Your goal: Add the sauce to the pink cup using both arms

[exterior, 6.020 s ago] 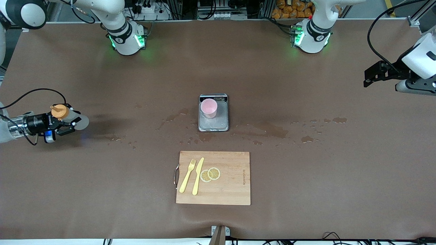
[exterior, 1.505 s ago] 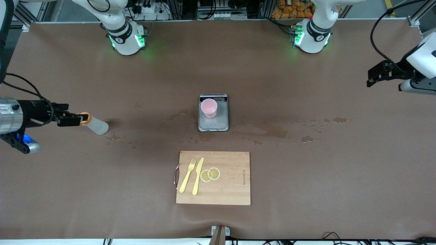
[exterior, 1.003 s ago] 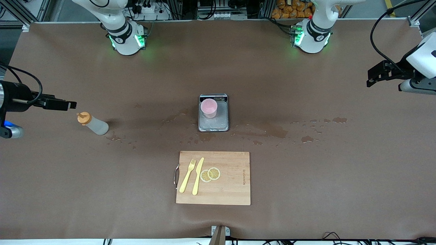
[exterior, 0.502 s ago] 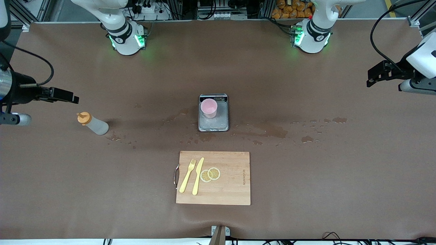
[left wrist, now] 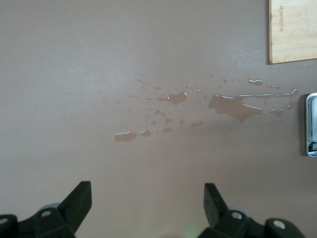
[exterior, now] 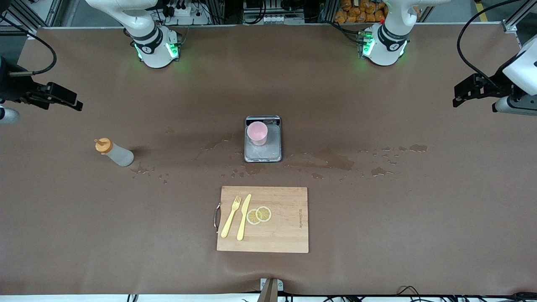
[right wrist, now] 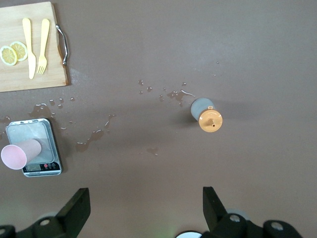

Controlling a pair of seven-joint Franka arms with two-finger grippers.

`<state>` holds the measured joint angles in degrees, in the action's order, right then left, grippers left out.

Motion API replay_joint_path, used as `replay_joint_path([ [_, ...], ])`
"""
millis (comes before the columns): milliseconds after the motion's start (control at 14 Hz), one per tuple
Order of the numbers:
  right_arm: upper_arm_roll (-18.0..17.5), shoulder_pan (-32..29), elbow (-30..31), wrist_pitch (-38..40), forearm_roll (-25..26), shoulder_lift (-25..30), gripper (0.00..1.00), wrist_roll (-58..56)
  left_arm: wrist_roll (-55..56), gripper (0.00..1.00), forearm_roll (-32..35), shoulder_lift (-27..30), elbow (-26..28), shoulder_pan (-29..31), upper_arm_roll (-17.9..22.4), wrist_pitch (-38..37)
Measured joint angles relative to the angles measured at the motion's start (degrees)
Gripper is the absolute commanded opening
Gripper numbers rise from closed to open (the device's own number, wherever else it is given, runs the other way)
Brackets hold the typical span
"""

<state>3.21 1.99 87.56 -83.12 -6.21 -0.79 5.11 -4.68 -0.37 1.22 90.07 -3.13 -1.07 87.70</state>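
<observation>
Whitish squeeze bottle, orange cap [exterior: 114, 152]: upright near desk's right-arm edge. My right gripper [exterior: 67, 100], left gripper [exterior: 463, 90]: spread wide, empty.

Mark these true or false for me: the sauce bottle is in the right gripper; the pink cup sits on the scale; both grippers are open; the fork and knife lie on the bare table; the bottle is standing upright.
1. The sauce bottle is in the right gripper. False: it stands free on the table, toward the right arm's end.
2. The pink cup sits on the scale. True.
3. Both grippers are open. True: the left gripper holds nothing either.
4. The fork and knife lie on the bare table. False: they lie on the cutting board, beside the lemon slices.
5. The bottle is standing upright. True.
</observation>
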Motion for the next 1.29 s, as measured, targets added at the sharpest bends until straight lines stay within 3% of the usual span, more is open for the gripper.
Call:
replay_joint_path([
  [502,-0.7,-0.6,2.3,-3.0,0.1,1.1,1.0,-0.3,0.1,1.0,0.0,0.0,0.0,0.0,0.0,0.0],
  [717,-3.7,-3.2,2.3,-3.8,1.8,1.4,1.0,-0.3,0.1,1.0,0.0,0.0,0.0,0.0,0.0,0.0],
  [1290,-4.5,-3.4,2.5,-7.5,5.4,1.8,1.0,-0.3,0.2,1.0,0.0,0.0,0.0,0.0,0.0,0.0],
])
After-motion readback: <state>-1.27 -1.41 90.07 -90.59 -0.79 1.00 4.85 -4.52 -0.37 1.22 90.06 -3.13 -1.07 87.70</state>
